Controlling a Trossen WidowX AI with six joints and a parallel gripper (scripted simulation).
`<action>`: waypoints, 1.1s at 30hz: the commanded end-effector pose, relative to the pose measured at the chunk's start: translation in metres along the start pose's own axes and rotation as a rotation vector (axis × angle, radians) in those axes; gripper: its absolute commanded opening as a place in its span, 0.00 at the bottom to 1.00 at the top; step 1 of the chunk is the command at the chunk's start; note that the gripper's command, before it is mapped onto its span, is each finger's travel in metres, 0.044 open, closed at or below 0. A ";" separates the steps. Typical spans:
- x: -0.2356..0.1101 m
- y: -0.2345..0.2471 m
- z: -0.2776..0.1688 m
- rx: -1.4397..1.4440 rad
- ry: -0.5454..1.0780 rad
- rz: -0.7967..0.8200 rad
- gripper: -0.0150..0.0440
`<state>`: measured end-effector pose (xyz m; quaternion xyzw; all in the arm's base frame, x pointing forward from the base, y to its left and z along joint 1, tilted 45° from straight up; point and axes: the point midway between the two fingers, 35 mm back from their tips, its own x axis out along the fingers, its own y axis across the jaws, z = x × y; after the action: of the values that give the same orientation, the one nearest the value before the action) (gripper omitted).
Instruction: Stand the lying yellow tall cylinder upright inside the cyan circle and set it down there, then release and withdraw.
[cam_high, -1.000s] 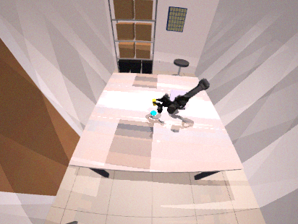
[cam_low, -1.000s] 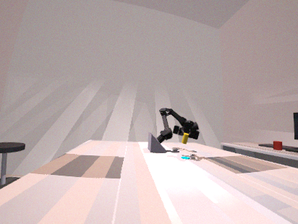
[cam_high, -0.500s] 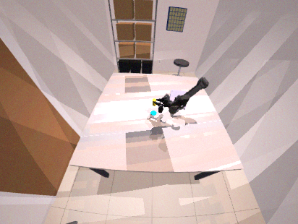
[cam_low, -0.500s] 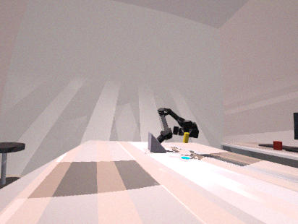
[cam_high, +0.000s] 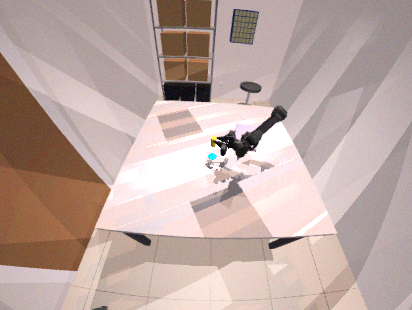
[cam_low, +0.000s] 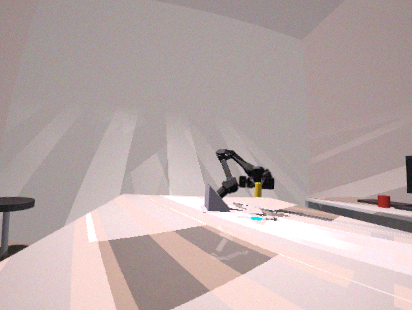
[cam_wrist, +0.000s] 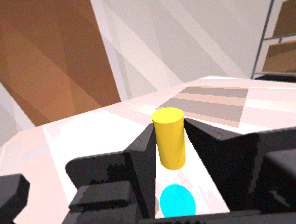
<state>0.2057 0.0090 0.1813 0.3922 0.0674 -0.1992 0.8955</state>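
My gripper (cam_high: 219, 143) (cam_low: 258, 186) (cam_wrist: 168, 124) is shut on the yellow tall cylinder (cam_high: 212, 143) (cam_low: 258, 189) (cam_wrist: 169, 137). The cylinder stands nearly upright between the black fingers and is held above the table. The cyan circle (cam_high: 212, 156) (cam_low: 256, 218) (cam_wrist: 177, 200) is a flat disc on the table top. In the wrist view it lies just below the cylinder's lower end. In the top view the cylinder is a little beyond the circle, and in the exterior view it hangs clearly above it.
A grey wedge (cam_low: 215, 199) stands on the table (cam_high: 165, 210) left of the arm. A red cylinder (cam_low: 383, 201) sits on a side counter at the right. A shelf rack (cam_high: 184, 45) and a black stool (cam_high: 250, 88) (cam_low: 12, 204) stand beyond the table.
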 end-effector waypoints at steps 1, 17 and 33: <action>0.000 -0.002 0.001 0.017 -0.012 0.003 0.43; 0.000 -0.001 -0.001 0.017 -0.011 0.002 0.43; 0.009 0.003 -0.039 0.023 0.001 -0.015 0.43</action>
<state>0.2153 0.0327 0.1622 0.4051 0.0682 -0.2022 0.8890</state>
